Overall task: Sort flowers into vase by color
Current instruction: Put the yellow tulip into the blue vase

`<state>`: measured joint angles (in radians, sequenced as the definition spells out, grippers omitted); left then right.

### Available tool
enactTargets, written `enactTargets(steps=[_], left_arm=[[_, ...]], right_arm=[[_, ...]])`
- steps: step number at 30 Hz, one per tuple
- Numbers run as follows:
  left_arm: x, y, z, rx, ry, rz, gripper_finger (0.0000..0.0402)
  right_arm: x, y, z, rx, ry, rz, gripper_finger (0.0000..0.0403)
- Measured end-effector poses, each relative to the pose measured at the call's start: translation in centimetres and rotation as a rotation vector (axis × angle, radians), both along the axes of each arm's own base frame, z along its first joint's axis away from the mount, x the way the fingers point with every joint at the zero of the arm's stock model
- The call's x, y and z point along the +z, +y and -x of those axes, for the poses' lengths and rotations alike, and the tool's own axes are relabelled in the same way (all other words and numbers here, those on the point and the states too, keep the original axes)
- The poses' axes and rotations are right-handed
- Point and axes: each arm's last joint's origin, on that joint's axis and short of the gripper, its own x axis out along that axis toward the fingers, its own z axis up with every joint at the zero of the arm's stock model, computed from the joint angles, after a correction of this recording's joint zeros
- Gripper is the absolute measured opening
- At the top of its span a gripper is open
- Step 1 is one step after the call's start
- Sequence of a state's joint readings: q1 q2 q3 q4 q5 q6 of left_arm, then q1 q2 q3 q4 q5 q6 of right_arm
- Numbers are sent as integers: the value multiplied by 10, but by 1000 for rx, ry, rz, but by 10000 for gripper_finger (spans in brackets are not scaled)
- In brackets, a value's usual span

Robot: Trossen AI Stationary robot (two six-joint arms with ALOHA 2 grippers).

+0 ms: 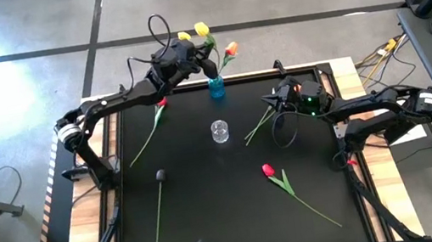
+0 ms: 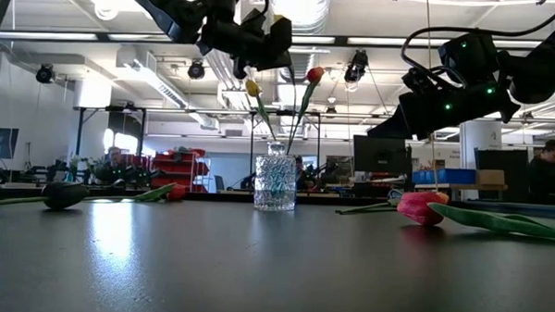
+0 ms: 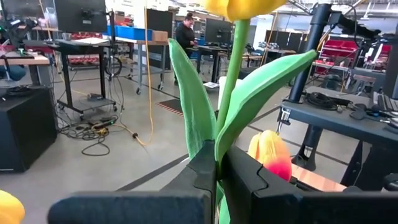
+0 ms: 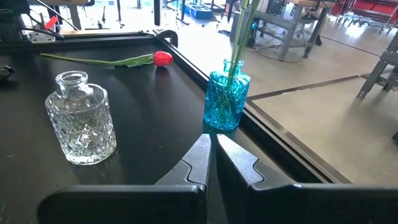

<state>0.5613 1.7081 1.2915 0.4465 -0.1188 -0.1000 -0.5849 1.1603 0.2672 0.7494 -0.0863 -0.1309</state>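
Note:
A blue glass vase (image 1: 216,87) stands at the table's far edge with tulips in it: a yellow head (image 1: 184,35), an orange one (image 1: 230,49) and a second yellow one (image 1: 201,29). My left gripper (image 1: 193,56) is above that vase, shut on the second yellow tulip's stem. An empty clear vase (image 1: 219,131) stands mid-table. On the table lie a red tulip (image 1: 160,105), a dark tulip (image 1: 160,175), another red tulip (image 1: 268,169) and a green stem (image 1: 258,125). My right gripper (image 1: 276,101) hovers over that stem's end, shut and empty (image 4: 211,149). My left gripper pinches the yellow tulip's stem (image 3: 219,163) between its two fingers, just where the two leaves (image 3: 189,93) branch off, below the head (image 3: 242,6). The fingers come about level from the table's left, across the stem. The tulip stands upright above the blue vase.
The table's raised rim runs just behind the blue vase (image 4: 225,102). The clear vase (image 4: 81,121) stands between the two arms. Open black tabletop lies toward the near edge, between the dark tulip and the red tulip's long stem (image 1: 315,209).

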Motion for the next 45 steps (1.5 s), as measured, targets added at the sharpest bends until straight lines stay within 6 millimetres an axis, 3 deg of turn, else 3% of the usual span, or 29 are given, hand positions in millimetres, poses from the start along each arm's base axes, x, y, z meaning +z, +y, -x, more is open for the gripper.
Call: enactTargets(steps=[39,45], left_arm=[[-7,1,1,34,54,50,0],[-13,2,2,81,111,78,21]], right_arm=[[0,0,0,0,0,0,18],[0,0,0,0,0,0,18]])
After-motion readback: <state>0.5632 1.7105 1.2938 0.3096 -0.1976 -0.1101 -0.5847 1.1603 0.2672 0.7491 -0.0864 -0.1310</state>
